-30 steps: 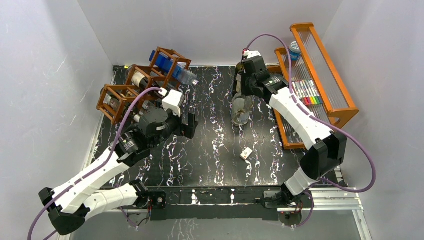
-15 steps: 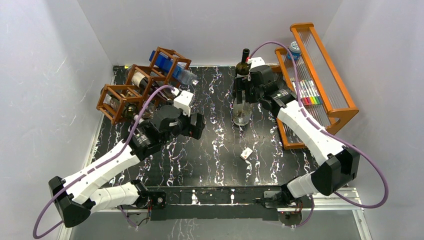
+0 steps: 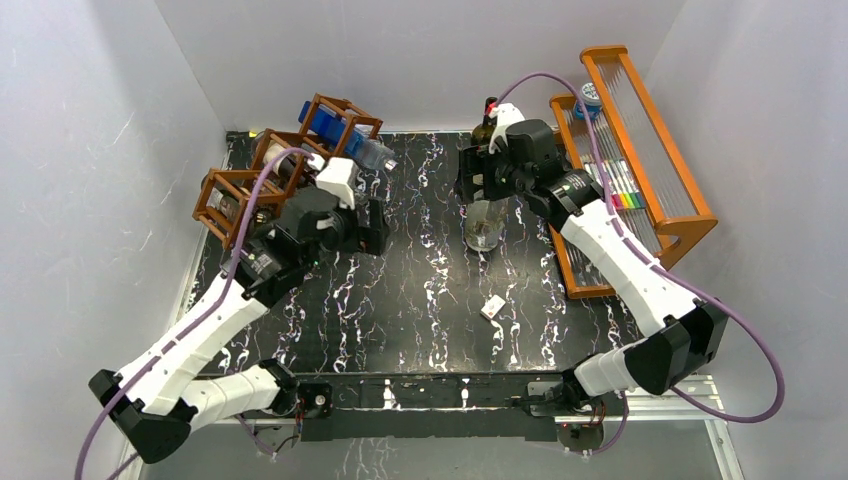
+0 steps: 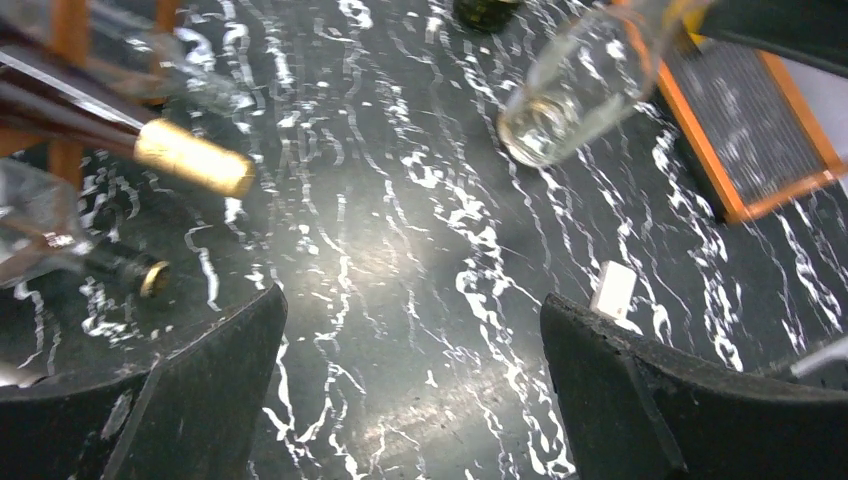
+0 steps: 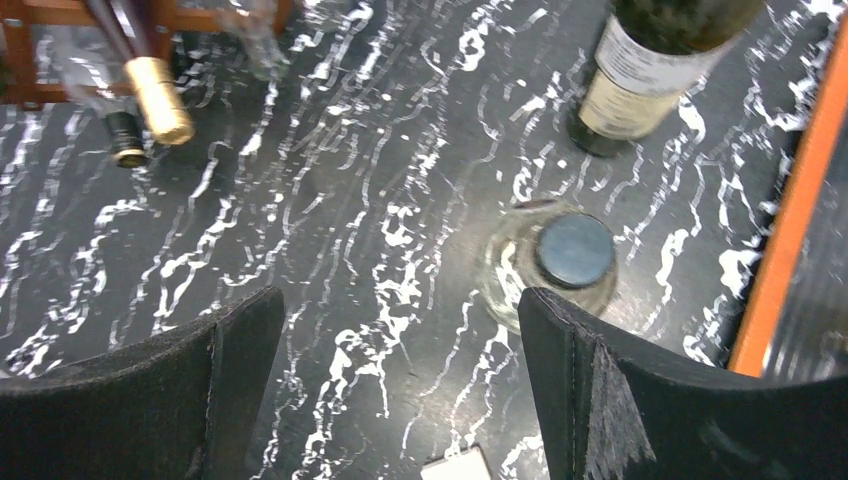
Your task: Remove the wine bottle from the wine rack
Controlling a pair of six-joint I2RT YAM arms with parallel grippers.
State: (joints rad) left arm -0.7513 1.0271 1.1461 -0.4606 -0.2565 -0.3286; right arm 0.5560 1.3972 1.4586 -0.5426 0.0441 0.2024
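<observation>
The wine bottle point(image 4: 195, 158) lies in a middle cell of the wine rack point(image 3: 228, 178), at about 10 o'clock on the tabletop point(image 3: 420, 300), with its gold-foil neck poking out toward 4 o'clock. The left gripper point(image 4: 411, 300) hovers just beside that neck, its fingers spread wide and empty. A grasp on the smooth, tapering foil could slip. If the bottle's body catches a thin bar, a pull could drag or tip the light lattice. That would disturb the blue bottle point(image 3: 335, 128) at the rack's 1 o'clock end and the small gold-capped bottle point(image 4: 150, 278) beside the neck. The purple cable point(image 3: 262, 172) drapes across the rack and might snag it. At 1 o'clock the right gripper point(image 5: 400, 300), fingers also released, hangs over a clear glass bottle point(image 5: 572, 250), which a careless swing could topple.
</observation>
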